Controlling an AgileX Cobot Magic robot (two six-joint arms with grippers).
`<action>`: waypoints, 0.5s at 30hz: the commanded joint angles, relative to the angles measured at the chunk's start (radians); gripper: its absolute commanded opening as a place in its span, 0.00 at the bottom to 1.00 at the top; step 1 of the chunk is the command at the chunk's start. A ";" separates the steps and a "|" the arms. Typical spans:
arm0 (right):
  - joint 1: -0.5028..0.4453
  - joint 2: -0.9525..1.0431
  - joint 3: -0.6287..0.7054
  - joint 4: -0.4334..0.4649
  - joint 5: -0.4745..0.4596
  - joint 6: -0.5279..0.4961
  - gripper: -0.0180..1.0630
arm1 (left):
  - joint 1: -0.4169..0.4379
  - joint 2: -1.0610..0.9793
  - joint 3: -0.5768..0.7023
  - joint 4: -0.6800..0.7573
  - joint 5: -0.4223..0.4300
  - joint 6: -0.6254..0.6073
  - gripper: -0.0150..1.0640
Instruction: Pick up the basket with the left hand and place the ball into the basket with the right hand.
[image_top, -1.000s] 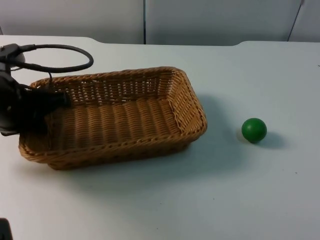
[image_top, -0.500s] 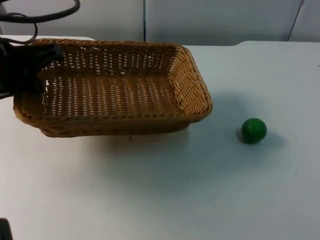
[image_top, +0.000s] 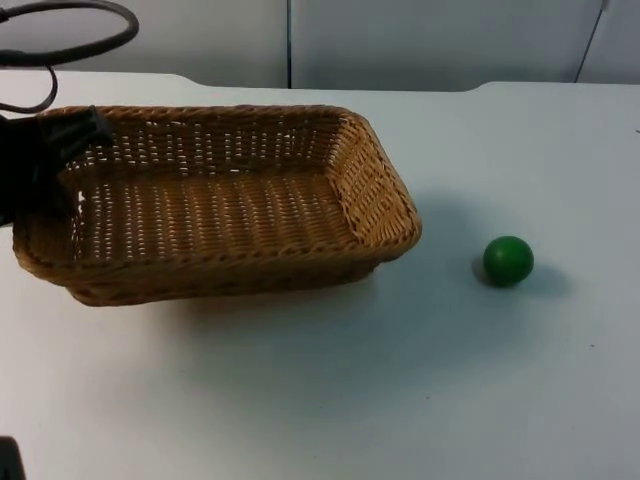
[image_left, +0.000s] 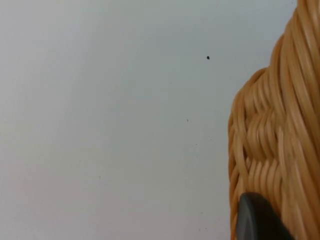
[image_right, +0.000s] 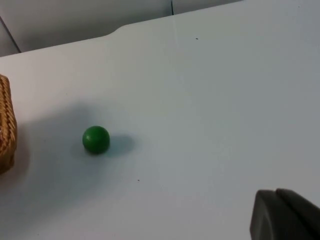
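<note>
A white surface (image_top: 330, 400) runs back to a grey partition wall (image_top: 420, 40); no writing, label or brand mark can be read on anything here. The wicker basket (image_top: 220, 200) hangs above the surface at the left, casting a shadow beneath it, its long side facing the camera. The left gripper (image_top: 45, 165) holds the basket's left short end, fingers closed on the woven rim; from the left wrist the rim's braid (image_left: 280, 140) stands close against a black fingertip (image_left: 260, 220). The green ball (image_top: 508, 260) rests on the surface, well apart from the basket to its right, and from the right wrist it (image_right: 96, 139) lies near the basket's corner (image_right: 6, 130). The right arm waits, away from the ball, one dark fingertip (image_right: 282, 215) showing; its fingers are closed.
</note>
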 joint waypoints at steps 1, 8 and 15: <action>-0.006 -0.004 0.006 0.000 -0.004 -0.002 0.01 | -0.003 -0.025 0.003 -0.036 -0.011 -0.053 0.01; -0.006 -0.004 0.006 0.000 -0.004 -0.002 0.01 | -0.003 -0.076 0.003 -0.045 -0.013 -0.055 0.01; -0.006 -0.004 0.006 0.000 -0.004 -0.002 0.01 | -0.003 -0.083 0.003 -0.045 0.012 -0.055 0.01</action>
